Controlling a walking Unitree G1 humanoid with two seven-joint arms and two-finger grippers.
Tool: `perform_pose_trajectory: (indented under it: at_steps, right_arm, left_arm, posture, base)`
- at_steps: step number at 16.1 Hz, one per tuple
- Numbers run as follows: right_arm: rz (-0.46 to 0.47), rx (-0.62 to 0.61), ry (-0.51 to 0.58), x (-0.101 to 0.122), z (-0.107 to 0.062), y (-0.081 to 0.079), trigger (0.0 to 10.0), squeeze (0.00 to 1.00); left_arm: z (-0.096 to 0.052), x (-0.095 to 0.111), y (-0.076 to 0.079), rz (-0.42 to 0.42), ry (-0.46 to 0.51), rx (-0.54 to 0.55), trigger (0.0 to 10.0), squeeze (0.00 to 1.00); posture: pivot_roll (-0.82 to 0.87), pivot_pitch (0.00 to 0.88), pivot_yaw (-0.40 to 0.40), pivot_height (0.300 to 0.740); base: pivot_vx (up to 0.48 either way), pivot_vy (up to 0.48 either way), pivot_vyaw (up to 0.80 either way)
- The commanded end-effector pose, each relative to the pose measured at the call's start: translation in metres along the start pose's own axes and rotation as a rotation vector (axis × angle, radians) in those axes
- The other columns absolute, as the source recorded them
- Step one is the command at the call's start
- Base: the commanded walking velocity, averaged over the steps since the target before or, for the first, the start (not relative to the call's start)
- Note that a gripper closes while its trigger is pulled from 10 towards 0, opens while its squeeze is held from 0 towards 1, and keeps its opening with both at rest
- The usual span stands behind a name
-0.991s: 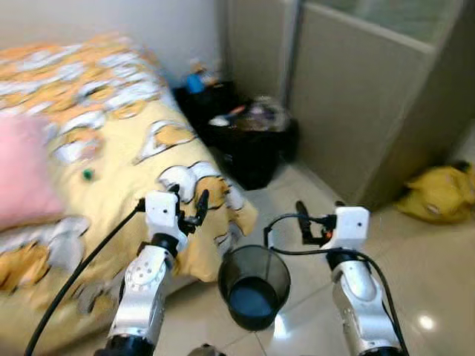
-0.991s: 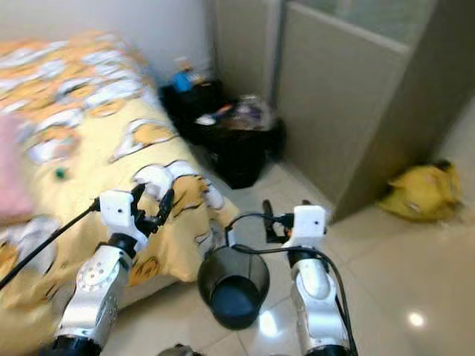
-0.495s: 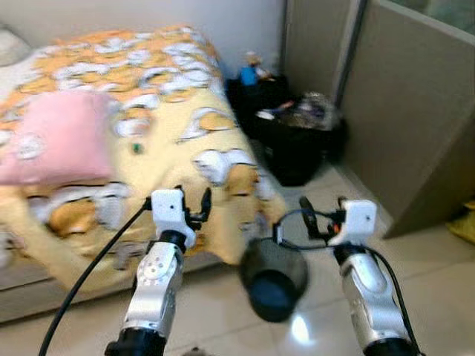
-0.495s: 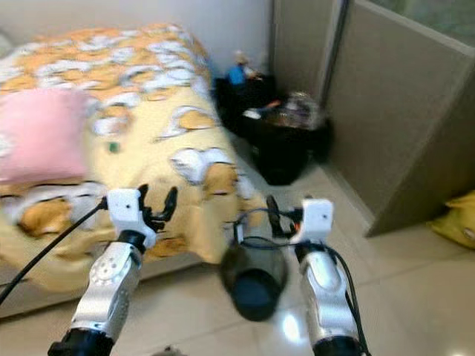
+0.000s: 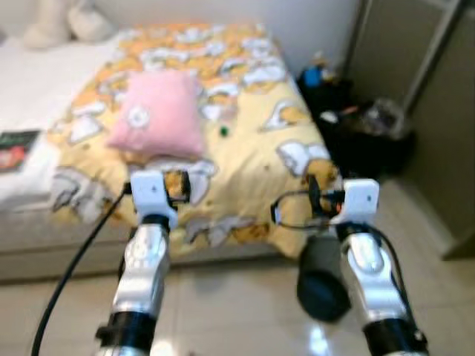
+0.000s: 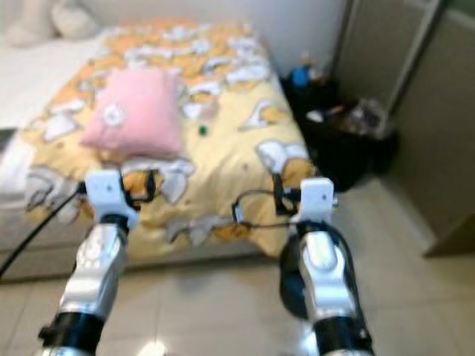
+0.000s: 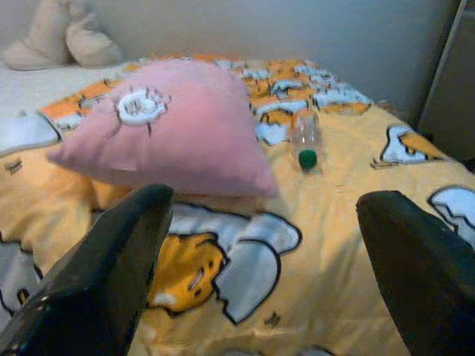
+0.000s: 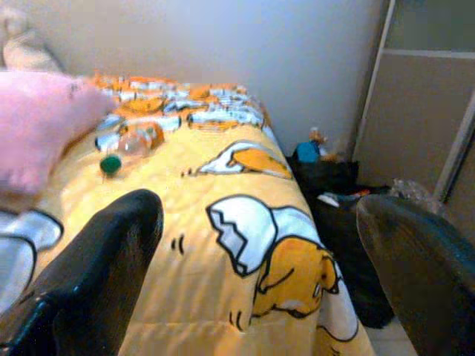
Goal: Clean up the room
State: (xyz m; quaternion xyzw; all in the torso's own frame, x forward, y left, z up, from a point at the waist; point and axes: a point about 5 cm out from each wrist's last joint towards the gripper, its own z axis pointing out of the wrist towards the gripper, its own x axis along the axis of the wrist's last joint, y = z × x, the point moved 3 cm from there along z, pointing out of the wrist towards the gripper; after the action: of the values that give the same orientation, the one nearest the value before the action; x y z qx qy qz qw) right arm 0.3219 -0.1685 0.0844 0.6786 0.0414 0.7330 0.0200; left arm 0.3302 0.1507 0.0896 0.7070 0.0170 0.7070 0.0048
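A bed [image 5: 245,178] with a yellow cartoon-print blanket is before me. On it lie a pink pillow [image 5: 159,111] and, just right of it, a clear plastic bottle with a green cap [image 7: 306,141], also in the right wrist view [image 8: 128,144]. A black wastebasket [image 5: 320,280] is on the floor at the bed's near right corner, partly behind my right forearm. My left gripper [image 5: 175,185] is held up over the blanket's near edge, open and empty. My right gripper [image 5: 313,196] is level with it near the bed's corner, also open and empty.
Black bins full of clutter [image 5: 364,133] stand against the wall to the right of the bed, next to a beige partition [image 5: 453,126]. A book [image 5: 15,141] lies on the white sheet at far left, plush toys [image 5: 63,22] at the head. Pale tiled floor [image 5: 223,311] lies below.
The whole view has swung left: the bed now sits in the middle, and the book and plush toys have come into sight. The yellow bag has left the picture. Both grippers stay raised and open.
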Motion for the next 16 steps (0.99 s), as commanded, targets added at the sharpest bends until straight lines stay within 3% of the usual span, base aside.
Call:
perform_pose_trajectory:
  at_steps: [1,3,5,8,9,11,16]
  right_arm:
    - [0.011,-0.010,-0.001,-0.002,0.000,-0.002,10.0,0.00]
    - [0.053,-0.028,0.000,-0.003,-0.001,-0.001,10.0,0.00]
    - [0.063,-0.001,0.022,0.002,0.000,-0.007,10.0,0.00]
    - [0.025,0.075,0.011,0.003,0.004,-0.017,10.0,0.00]
    - [0.035,0.078,0.021,0.005,0.006,-0.020,10.0,0.00]
    - [0.059,0.081,0.059,0.012,0.008,-0.024,10.0,0.00]
    - [0.054,0.042,0.053,0.010,0.008,-0.019,10.0,0.00]
  left_arm:
    - [0.001,-0.002,0.002,0.032,-0.016,-0.007,10.0,0.00]
    - [0.004,0.004,0.003,0.039,0.012,-0.036,10.0,0.00]
    - [0.005,0.011,0.005,0.024,0.042,-0.047,10.0,0.00]
    - [0.007,0.014,0.008,-0.013,0.058,-0.047,10.0,0.00]
    - [0.005,0.019,0.013,0.026,0.095,-0.084,10.0,0.00]
    - [0.006,0.019,0.018,0.011,0.097,-0.104,10.0,0.00]
    - [0.012,0.035,0.031,0.072,0.167,-0.208,10.0,0.00]
  posture:
    - [-0.14,0.000,0.070,0.740]
    - [-0.15,0.000,0.073,0.740]
    - [-0.15,0.000,0.075,0.740]
    - [-0.15,0.000,0.065,0.740]
    - [-0.14,0.000,0.065,0.740]
    - [-0.14,0.000,0.065,0.740]
    - [-0.15,0.000,0.079,0.740]
  base:
    - [0.322,-0.352,0.69]
    - [0.000,0.000,0.00]
    - [0.480,0.000,0.00]
    - [0.459,0.000,0.49]
    - [0.446,0.000,0.62]
    - [0.428,0.000,0.31]
    - [0.452,0.000,0.00]
